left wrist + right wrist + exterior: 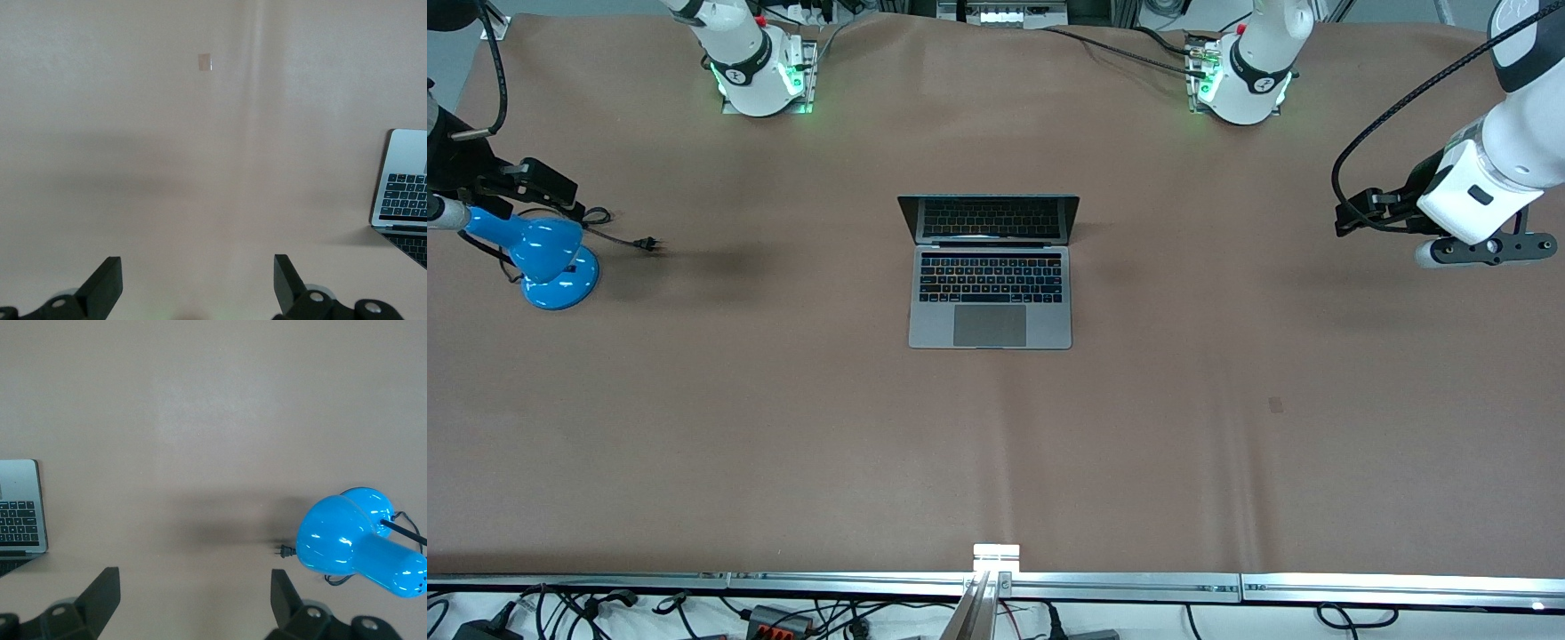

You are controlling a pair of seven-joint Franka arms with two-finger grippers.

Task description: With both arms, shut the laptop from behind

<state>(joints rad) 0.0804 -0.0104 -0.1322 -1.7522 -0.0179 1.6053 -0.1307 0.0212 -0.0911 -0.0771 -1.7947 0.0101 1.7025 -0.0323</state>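
As read on a clock face laid over the table, with 12 at the arm bases, 6 at the front camera and 3 at the left arm's end, laptop point(990, 298): at the dial's centre, flat on the table point(996, 462).
Laptop lid: open, raised at the 12 o'clock edge of the keyboard, dark screen turned toward 6 and mirroring the keys.
Laptop base: keyboard toward 12, trackpad toward 6, nothing touching it.
Left gripper point(197, 287): up in the air over bare table at 3 o'clock, well apart from the laptop; released, fingers point(107, 283) spread wide, holding nothing.
Left wrist view: a corner of the laptop at the edge, bare table under the claw.
Right gripper point(193, 600): up in the air over the table at 9 o'clock, well apart from the laptop; released, fingers point(103, 597) spread wide, holding nothing.
Right wrist view: a corner of the laptop at one edge, the lamp at the other.
Lamp point(551, 262): blue, on the table at 9 o'clock, near the right gripper, untouched.
Plug point(647, 242): black, lying on the table between lamp and laptop, closer to the lamp.
Mark point(1276, 405): small dark patch on the table at about 4 o'clock from the laptop.
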